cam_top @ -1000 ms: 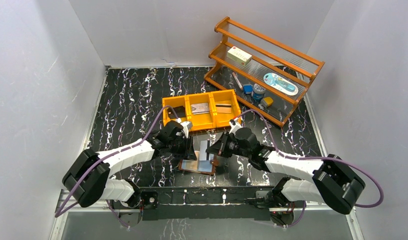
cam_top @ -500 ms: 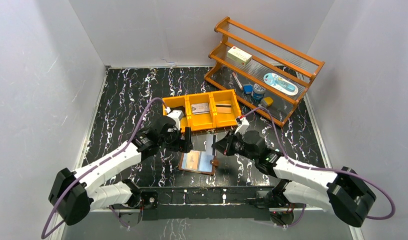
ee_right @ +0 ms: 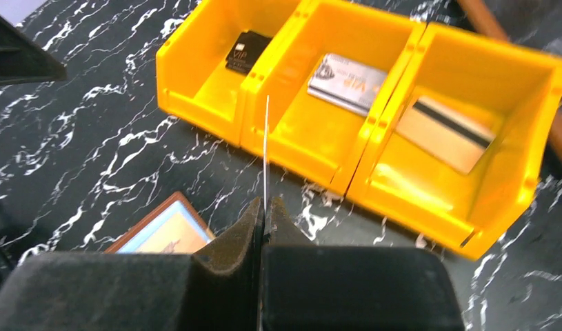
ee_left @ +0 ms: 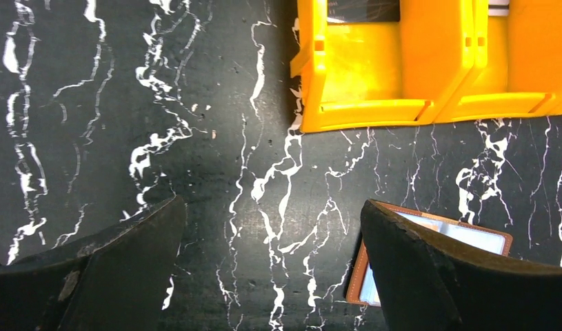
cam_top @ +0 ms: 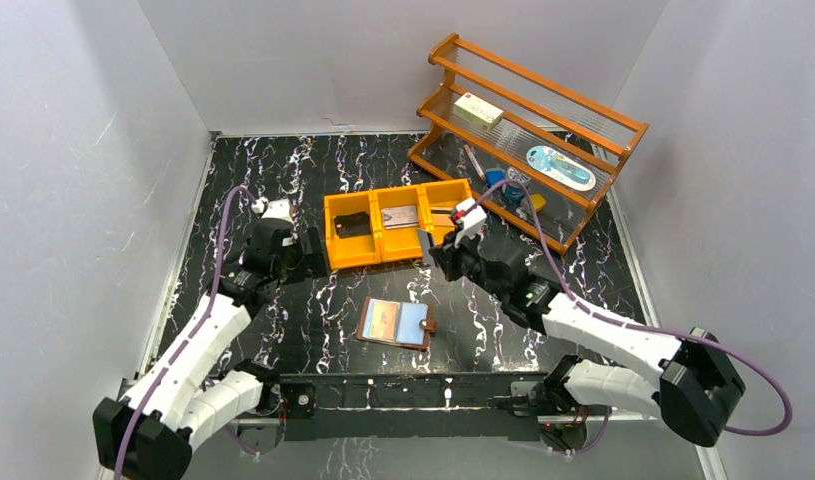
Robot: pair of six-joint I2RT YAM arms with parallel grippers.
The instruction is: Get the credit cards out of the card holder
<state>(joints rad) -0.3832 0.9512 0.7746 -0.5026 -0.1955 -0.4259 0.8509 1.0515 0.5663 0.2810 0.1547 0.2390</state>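
We see the orange bin (ee_right: pixel 429 207) standing on the black marbled table (cam_top: pixel 263 180), with cards in each of its three compartments: overlapping dark cards (ee_right: pixel 245 50) in the left one, a silver card (ee_right: pixel 347 83) in the middle, and a tan card (ee_right: pixel 447 131) with a black stripe in the right. The right gripper (ee_right: pixel 264 207) hangs just before the bin's front wall, its fingers pressed together on a thin card (ee_right: pixel 266 138) held edge-up. The wallet (cam_top: pixel 395 322) lies open on the table nearer the arm bases, apart from the bin, with something blue and tan in its left sleeve. The left gripper (ee_left: pixel 271 207) is left of the bin, fingers wide apart, holding nothing.
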